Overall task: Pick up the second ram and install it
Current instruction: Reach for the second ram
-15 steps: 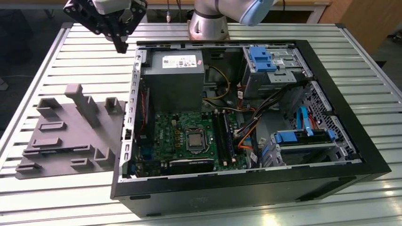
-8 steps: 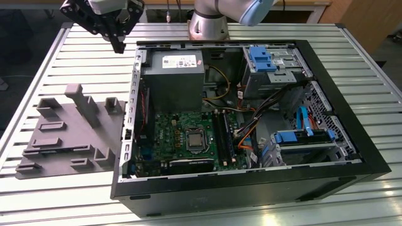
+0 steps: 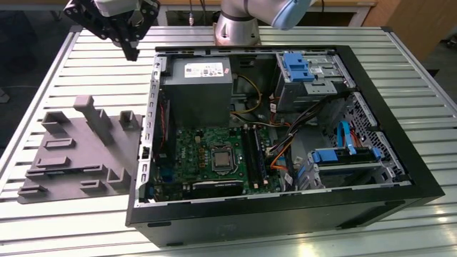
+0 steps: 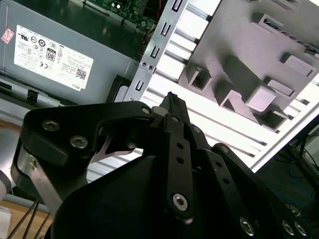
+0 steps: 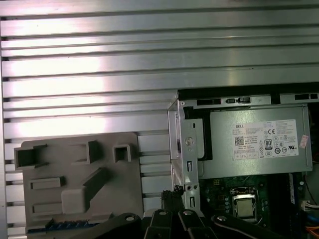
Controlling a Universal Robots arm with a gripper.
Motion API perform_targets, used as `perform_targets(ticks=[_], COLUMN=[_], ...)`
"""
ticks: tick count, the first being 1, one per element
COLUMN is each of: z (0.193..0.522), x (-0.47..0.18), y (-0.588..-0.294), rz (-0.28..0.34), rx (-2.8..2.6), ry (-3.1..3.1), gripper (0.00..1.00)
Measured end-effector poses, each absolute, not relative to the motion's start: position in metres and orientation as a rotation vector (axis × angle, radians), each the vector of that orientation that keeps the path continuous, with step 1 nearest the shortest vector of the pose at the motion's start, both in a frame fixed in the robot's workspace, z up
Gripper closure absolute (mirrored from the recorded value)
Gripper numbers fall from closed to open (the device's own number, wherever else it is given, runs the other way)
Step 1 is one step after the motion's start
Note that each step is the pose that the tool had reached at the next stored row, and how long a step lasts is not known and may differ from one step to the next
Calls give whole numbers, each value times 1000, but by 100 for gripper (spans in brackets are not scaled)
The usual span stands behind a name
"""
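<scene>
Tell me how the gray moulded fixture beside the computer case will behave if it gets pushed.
The gray fixture probably won't tip: its base is broad and flat. It may well slide, since it lies on the smooth metal slats of the table with no clamp in sight. It looks stiff, moulded in one piece.

A slatted metal table gleams under light; wooden panel behind.
</scene>
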State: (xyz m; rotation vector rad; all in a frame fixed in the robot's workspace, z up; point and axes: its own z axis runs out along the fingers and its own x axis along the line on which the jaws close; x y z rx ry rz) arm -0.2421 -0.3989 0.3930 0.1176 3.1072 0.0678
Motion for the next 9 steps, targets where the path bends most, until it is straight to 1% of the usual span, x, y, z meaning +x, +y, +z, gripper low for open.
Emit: perform_targets(ticks=[9], z=[392], x=[-249], y=[-399], rz=[68], rx=[118], ry=[3107], gripper=[89])
